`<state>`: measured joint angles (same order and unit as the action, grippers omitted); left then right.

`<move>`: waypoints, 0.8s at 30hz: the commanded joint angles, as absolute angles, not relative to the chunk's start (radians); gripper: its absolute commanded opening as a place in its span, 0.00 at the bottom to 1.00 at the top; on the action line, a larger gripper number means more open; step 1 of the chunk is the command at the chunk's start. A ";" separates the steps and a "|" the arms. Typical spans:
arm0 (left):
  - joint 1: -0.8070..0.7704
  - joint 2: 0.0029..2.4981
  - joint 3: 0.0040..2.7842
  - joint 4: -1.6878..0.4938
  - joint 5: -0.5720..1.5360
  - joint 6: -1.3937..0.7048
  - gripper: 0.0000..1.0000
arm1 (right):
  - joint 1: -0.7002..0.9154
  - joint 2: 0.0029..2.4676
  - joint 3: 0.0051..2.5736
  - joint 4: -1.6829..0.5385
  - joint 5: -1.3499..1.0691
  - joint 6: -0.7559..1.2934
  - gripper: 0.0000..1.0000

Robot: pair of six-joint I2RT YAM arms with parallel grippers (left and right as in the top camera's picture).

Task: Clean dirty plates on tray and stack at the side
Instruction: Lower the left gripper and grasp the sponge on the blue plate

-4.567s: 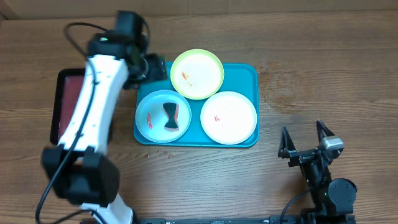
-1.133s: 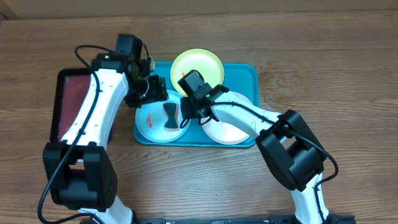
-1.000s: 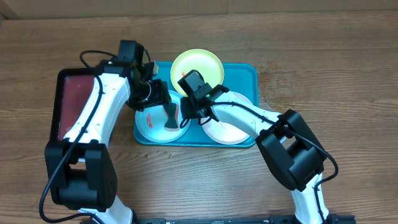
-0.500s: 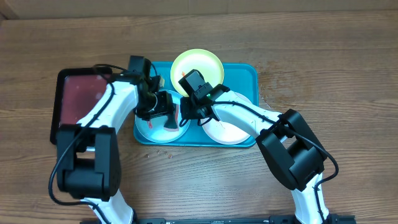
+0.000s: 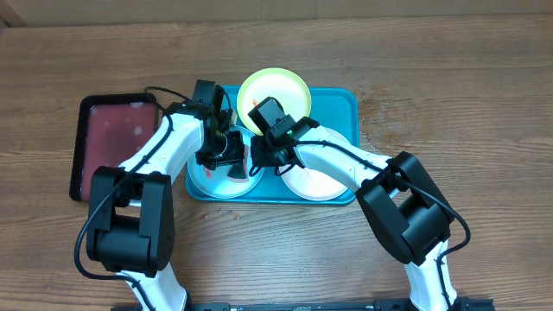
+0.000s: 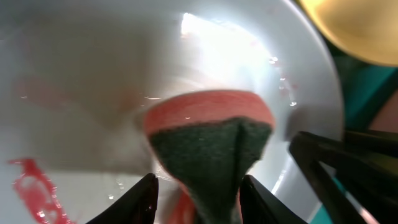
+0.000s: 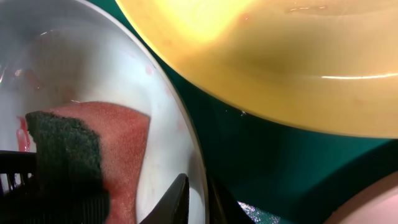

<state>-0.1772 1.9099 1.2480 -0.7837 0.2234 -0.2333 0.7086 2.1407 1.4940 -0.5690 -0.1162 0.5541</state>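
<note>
On the turquoise tray lie three plates. The light blue plate holds a pink sponge with a dark green pad and a red smear. My left gripper is down over that sponge, its fingers on either side of it, the right one touching and a sliver of plate showing by the left one. My right gripper is shut on the light blue plate's rim. The yellow-green plate sits behind. My right arm partly hides the white plate.
A smaller dark red, black-rimmed tray sits on the wooden table left of the turquoise tray. The left arm reaches over the tray's left half, the right arm over its right half. A few crumbs lie on the wood in front of the tray.
My left gripper has moved toward me from the plate's far edge onto the sponge, and its jaws have narrowed around it. The right gripper has kept its pinch on the rim over the last second.
</note>
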 commanded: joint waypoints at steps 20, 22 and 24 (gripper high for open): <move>-0.175 1.924 1.190 -0.831 -0.387 -0.375 0.06 | 0.711 2.147 1.507 -0.571 -0.118 0.561 0.13; -0.175 1.924 1.195 -0.831 -0.413 -0.375 0.04 | 0.711 2.147 1.507 -0.575 -0.106 0.562 0.13; -0.175 1.924 1.204 -0.830 -0.441 -0.375 0.04 | 0.711 2.147 1.507 -0.578 -0.105 0.561 0.10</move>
<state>-0.1921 1.9068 1.2102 -0.8265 -0.2741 -0.3569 0.7158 2.1407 1.4940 -0.5667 -0.1413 0.5571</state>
